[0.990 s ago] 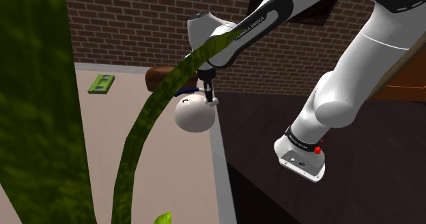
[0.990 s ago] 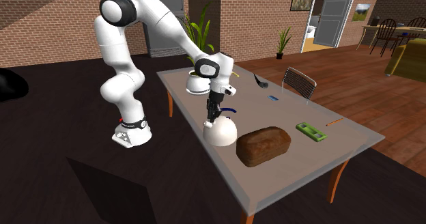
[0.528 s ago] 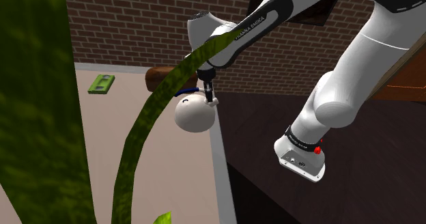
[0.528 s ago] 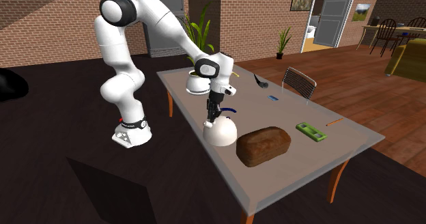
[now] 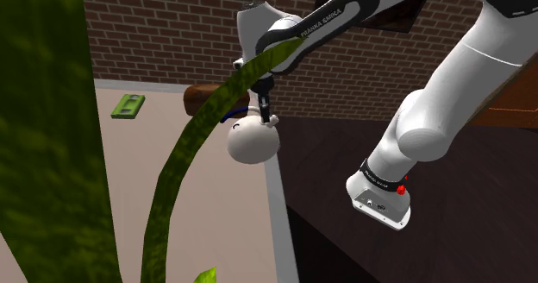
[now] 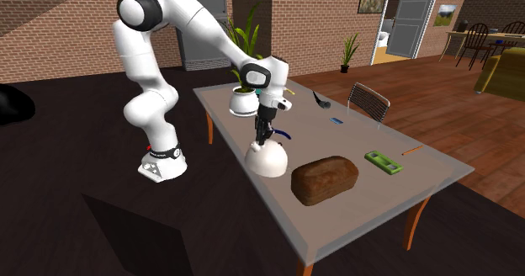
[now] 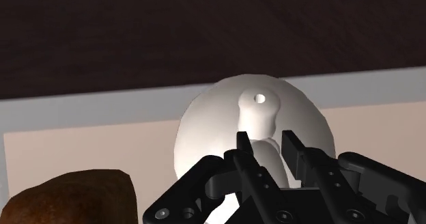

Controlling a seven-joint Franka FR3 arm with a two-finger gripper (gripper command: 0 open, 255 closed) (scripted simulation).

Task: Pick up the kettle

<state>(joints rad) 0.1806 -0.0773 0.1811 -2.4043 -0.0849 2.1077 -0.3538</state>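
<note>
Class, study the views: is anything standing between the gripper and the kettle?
Nothing visible does. The gripper is shut on a white part atop the kettle. The brown loaf lies to one side on the table, not between them.

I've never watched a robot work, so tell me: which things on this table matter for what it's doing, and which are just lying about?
In the job: white kettle; black gripper, clasping it.
Just lying about: brown loaf; flat green thing; potted plant; blue pen.
</note>
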